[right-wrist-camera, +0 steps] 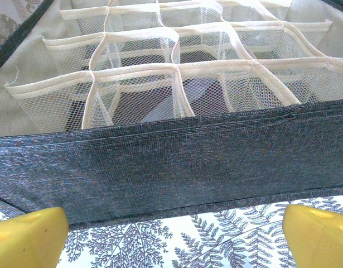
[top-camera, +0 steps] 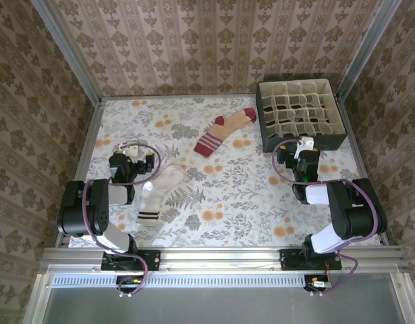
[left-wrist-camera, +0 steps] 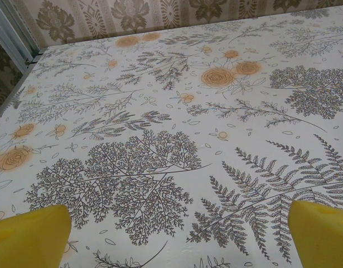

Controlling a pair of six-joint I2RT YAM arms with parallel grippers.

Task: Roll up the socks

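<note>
**Top view.** The white sock lies flat just beside the left gripper. Its long axis runs diagonally, striped cuff near-left and toe far-right. The tan sock lies roughly parallel farther back, near the divided box. Both look light, limp and unbreakable, and are probably best pinched at the toe or the cuff edge.

**Left wrist view.** The fingers are spread wide over the tablecloth.

**Right wrist view.** The right gripper is also spread wide, facing the box's dark wall.
</note>
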